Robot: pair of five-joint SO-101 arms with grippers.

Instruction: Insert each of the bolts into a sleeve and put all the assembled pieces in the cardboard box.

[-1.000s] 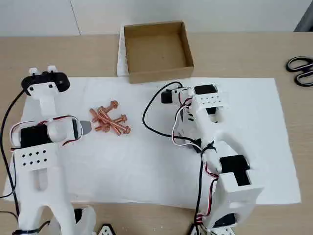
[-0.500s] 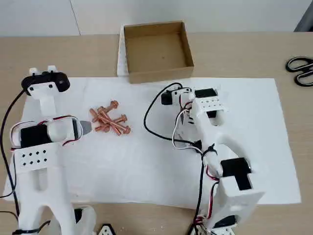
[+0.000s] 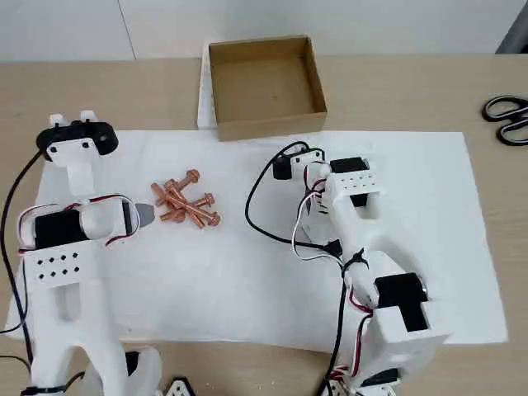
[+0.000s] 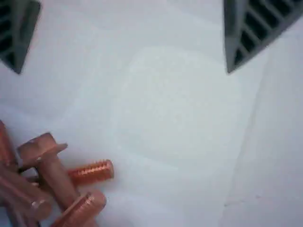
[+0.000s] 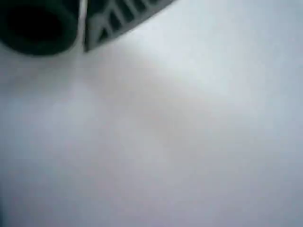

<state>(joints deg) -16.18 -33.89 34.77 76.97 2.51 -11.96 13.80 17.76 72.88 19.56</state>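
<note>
Left end effector (image 4: pixel 123 61) gapes open just beside the bolts (image 3: pixel 186 200); right end effector (image 3: pixel 313 177) sits well apart from them, state impossible to tell.

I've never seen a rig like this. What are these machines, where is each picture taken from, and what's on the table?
Two robot arms sit at a table. One picture looks down from above; the other two come from a camera on each wrist. The left arm has its jaws open beside a pile of copper bolts, holding nothing. The right arm bends low over the white sheet; whether it holds anything can't be told. A cardboard box and scissors lie farther off.
</note>
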